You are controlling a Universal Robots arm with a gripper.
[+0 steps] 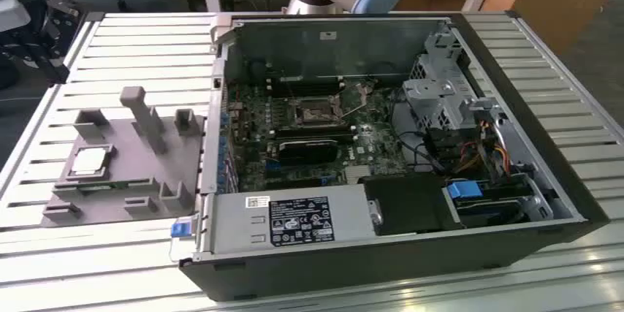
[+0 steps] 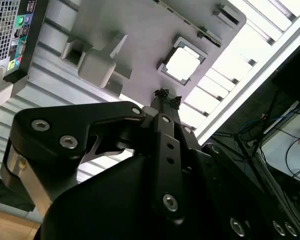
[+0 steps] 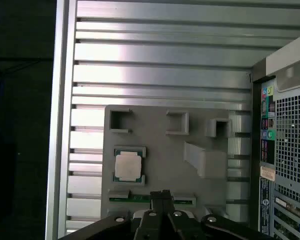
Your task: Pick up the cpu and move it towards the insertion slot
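The cpu [image 1: 90, 160] is a pale silver square chip lying flat in a recess of the grey plastic tray [image 1: 131, 180], at the exterior view's left of the open computer case. Both wrist views look down on it: cpu [image 3: 128, 166], cpu [image 2: 182, 64]. My gripper [image 3: 160, 194] hangs well above the tray [image 3: 160, 135], beside the chip and apart from it, with its black fingers pressed together and nothing between them; its tip also shows as the gripper [image 2: 163, 95]. The insertion slot [image 1: 314, 113], a metal-framed square socket, sits on the motherboard inside the case.
The tray carries several upright grey blocks [image 1: 146, 118] and a green memory stick [image 3: 135, 198] near the chip. The case [image 1: 390, 151] lies open on a slatted metal table [image 1: 127, 42], with a black heatsink [image 1: 307, 153], drive cage [image 1: 443, 93] and cables. The table edge [image 3: 60, 125] runs close to the tray.
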